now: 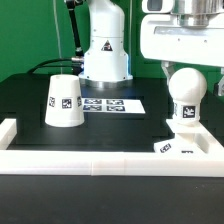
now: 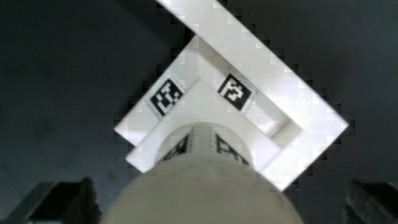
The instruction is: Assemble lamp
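Bulb [image 1: 186, 92] on base [image 1: 192, 148] — jaws apart astride it, shade [image 1: 63, 103] aside

- The shade [image 1: 66, 102] is showing white, carrying a black-and-white square tag.
- The bulb [image 1: 186, 85] is showing white, with black-and-white tags on its neck.
- The base [image 2: 201, 70] is showing white, wearing black-and-white tags.
- The counter [image 1: 25, 95] is looking black.
- The marker board [image 1: 112, 103] is showing white with black tags.

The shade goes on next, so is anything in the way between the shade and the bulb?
Only the flat marker board lies between the shade and the bulb. The gripper hangs over the bulb, blocking its top.
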`<state>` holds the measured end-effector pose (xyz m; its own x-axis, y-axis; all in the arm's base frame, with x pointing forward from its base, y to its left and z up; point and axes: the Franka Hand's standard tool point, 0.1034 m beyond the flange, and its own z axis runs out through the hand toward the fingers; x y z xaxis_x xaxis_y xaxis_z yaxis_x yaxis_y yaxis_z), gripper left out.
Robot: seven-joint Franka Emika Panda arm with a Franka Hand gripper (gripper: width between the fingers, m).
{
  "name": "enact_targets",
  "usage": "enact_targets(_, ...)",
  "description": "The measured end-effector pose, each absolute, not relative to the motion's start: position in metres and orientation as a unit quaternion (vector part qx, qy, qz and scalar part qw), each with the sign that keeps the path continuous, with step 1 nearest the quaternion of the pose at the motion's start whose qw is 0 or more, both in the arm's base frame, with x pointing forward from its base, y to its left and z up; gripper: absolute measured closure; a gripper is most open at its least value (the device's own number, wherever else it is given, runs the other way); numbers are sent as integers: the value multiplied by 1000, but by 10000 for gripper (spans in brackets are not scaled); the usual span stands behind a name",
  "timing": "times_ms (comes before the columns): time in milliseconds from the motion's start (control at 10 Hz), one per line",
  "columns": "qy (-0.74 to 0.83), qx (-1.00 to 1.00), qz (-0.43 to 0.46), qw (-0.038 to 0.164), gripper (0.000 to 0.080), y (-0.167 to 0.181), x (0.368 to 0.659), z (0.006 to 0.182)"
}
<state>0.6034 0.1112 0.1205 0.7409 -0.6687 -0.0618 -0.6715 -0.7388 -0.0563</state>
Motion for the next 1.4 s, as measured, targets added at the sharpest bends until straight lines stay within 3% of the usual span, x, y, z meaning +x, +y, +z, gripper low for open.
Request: enact_targets(1400, -238, -971, -8, 36, 100, 99, 605, 120)
